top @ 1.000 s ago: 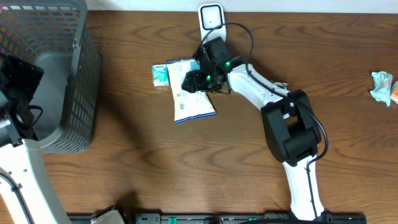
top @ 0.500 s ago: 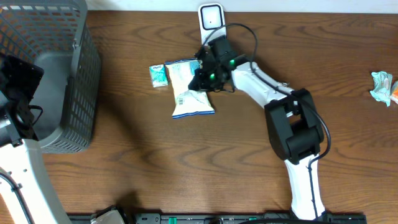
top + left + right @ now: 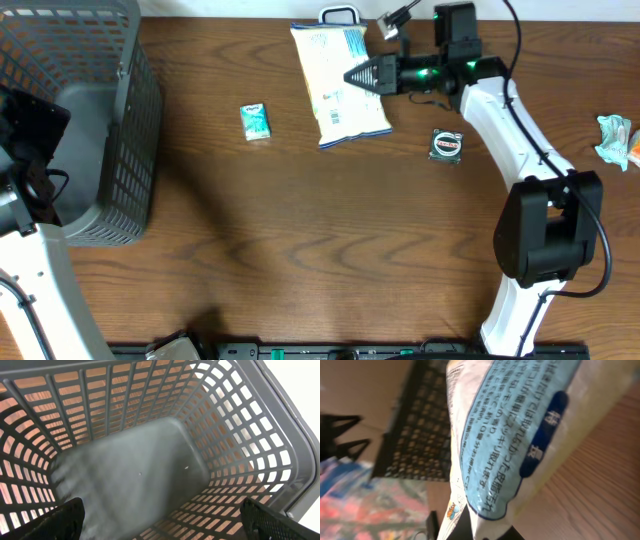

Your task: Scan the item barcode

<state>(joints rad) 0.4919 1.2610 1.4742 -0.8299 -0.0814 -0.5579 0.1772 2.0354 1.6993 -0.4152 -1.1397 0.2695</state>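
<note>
The item is a white and light-blue bag of cleaning wipes with printed text. It hangs in the air at the back of the table, its top edge in front of the white scanner (image 3: 338,14). My right gripper (image 3: 352,76) is shut on the bag's right edge. In the right wrist view the bag (image 3: 520,425) fills the middle of the frame and its lower edge sits pinched in my gripper (image 3: 492,532). I cannot make out a barcode. My left gripper (image 3: 162,520) is open over the grey basket (image 3: 240,435), with nothing between its fingers (image 3: 60,520).
A small teal packet (image 3: 256,122) lies on the wood left of the bag. A square dark item (image 3: 447,144) lies under the right arm. A crumpled wrapper (image 3: 615,140) sits at the right edge. The grey basket (image 3: 140,120) stands at the far left.
My right gripper shut on the bag, lifted it off the table and carried it right and back toward the scanner. The square item has come into view. The left arm stayed still.
</note>
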